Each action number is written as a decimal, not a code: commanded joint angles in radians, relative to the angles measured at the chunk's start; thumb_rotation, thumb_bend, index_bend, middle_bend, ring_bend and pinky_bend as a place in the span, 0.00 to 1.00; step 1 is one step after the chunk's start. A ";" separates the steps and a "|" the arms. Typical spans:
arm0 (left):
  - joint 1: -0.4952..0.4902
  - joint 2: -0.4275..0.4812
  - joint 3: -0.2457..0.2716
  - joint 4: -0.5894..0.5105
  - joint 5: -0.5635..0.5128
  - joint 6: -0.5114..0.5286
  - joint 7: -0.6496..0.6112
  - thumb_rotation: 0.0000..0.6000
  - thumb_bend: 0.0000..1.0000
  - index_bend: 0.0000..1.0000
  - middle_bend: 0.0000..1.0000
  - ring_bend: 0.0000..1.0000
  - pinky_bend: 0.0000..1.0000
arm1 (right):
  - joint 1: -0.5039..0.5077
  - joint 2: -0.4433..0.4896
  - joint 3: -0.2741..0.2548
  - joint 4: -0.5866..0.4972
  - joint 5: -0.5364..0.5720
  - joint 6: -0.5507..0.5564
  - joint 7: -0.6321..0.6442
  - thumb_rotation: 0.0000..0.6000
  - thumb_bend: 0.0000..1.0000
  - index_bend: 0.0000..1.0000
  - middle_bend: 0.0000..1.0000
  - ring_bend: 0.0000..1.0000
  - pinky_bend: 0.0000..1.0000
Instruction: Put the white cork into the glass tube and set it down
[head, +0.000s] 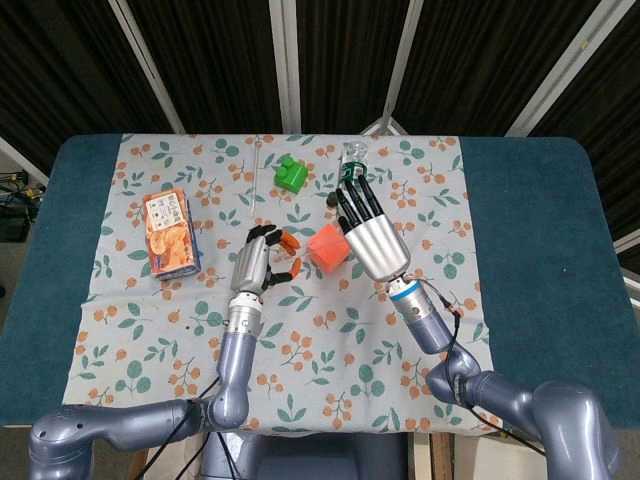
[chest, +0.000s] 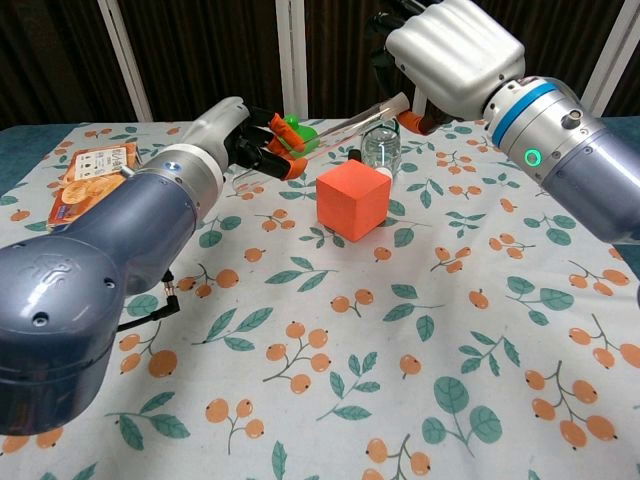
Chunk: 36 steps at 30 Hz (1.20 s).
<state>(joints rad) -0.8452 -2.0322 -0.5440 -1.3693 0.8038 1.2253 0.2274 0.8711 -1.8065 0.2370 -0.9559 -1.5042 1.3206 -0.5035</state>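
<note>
My left hand (head: 255, 264) (chest: 235, 135) grips the lower end of the glass tube (chest: 340, 124), which slants up to the right above the cloth. The tube's upper mouth carries a white tip, the white cork (chest: 397, 101). My right hand (head: 372, 232) (chest: 450, 55) hovers over that end, and its thumb and a finger pinch the cork at the tube's mouth. From the head view the tube is barely visible and the cork is hidden under my right hand.
An orange cube (head: 327, 248) (chest: 352, 198) sits right below the tube between both hands. Behind it stand a clear bottle (head: 352, 158) (chest: 381, 148) and a green block (head: 290, 174). A snack box (head: 168, 232) lies at the left. A thin clear rod (head: 258, 175) lies at the back.
</note>
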 joint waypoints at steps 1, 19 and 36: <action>0.000 0.000 0.000 0.002 0.005 -0.001 -0.004 1.00 0.84 0.53 0.50 0.14 0.04 | -0.005 0.003 -0.002 -0.004 -0.001 0.003 -0.001 1.00 0.42 0.59 0.21 0.09 0.00; -0.004 -0.005 0.009 0.008 0.048 -0.011 -0.031 1.00 0.84 0.53 0.50 0.14 0.04 | -0.012 0.014 0.003 -0.033 0.007 -0.006 -0.010 1.00 0.42 0.35 0.18 0.06 0.00; 0.013 0.003 0.032 0.004 0.095 -0.010 -0.069 1.00 0.84 0.53 0.51 0.14 0.04 | -0.032 0.045 0.007 -0.053 0.028 -0.018 -0.009 1.00 0.42 0.23 0.11 0.02 0.00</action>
<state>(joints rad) -0.8333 -2.0310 -0.5141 -1.3635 0.8975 1.2151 0.1592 0.8404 -1.7629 0.2435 -1.0073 -1.4776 1.3031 -0.5120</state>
